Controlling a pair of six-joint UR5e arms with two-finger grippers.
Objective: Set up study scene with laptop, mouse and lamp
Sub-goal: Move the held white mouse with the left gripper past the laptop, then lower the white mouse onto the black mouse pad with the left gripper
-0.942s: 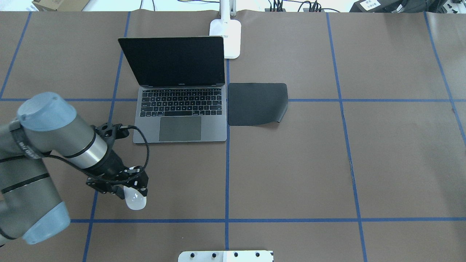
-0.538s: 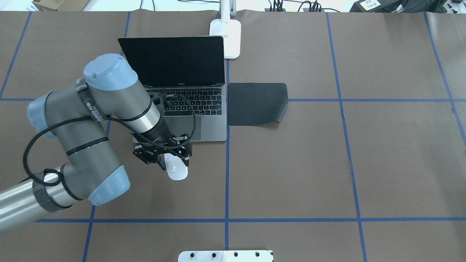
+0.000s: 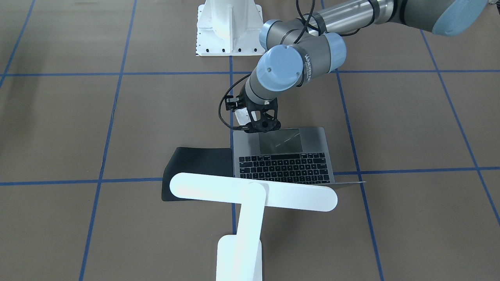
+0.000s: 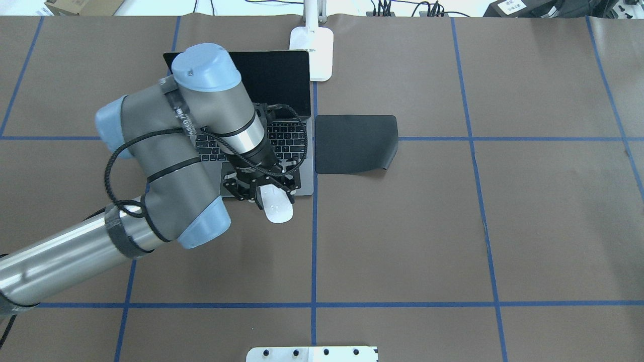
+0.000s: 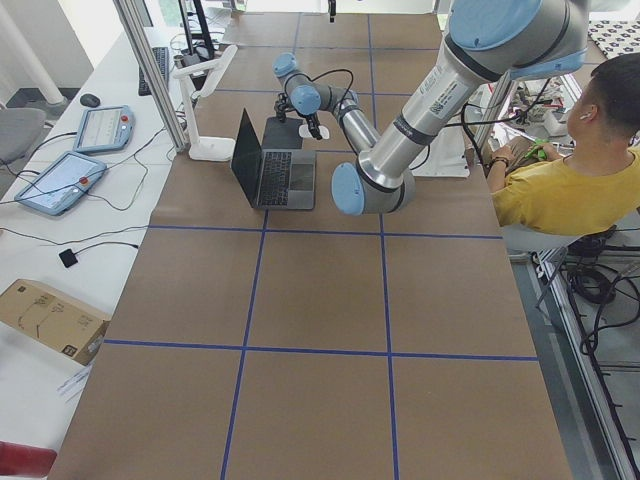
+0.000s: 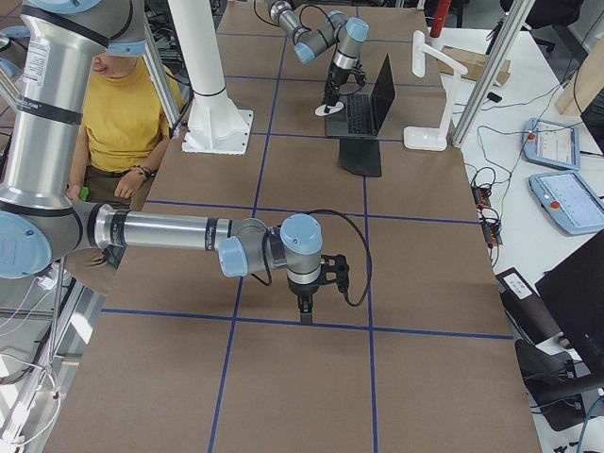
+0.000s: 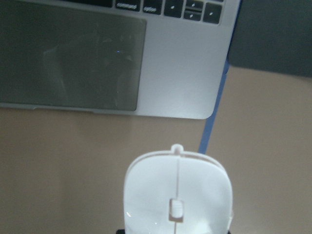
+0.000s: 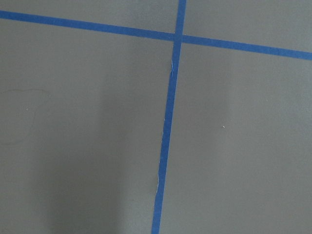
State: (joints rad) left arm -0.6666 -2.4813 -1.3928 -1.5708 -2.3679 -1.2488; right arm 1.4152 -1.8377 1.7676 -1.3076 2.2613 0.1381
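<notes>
Left arm has swung in from the near-left of the worktop (image 4: 453, 226) toward the centre since the earlier overhead frames, carrying the mouse (image 4: 275, 208) with it. Now the left claw (image 4: 261, 193) is clamped on the mouse's sides, around its middle, holding it off the surface just past the front right corner of the laptop (image 3: 287, 156), nose pointing toward the laptop in the overhead view. Wrist view shows the trackpad and palm rest right ahead, and the black mat (image 4: 354, 144) up to the right. Lamp (image 3: 218, 187) stands behind the laptop, its head over the screen edge. Right claw (image 6: 304, 316) hangs over bare worktop far off; cannot tell if it is open or closed. Likely step: carry the mouse across to the mat. Risks: the wrist and its cable sit low over the keyboard and lid, so a sideways sweep could snag the screen or shove the laptop. The mouse is held only by its sides, so a jerk could let it twist or slip. The mat's near corner is curled up, so the mouse could catch it or land tilted. Letting go too early leaves it on the blue tape, short of the mat.
</notes>
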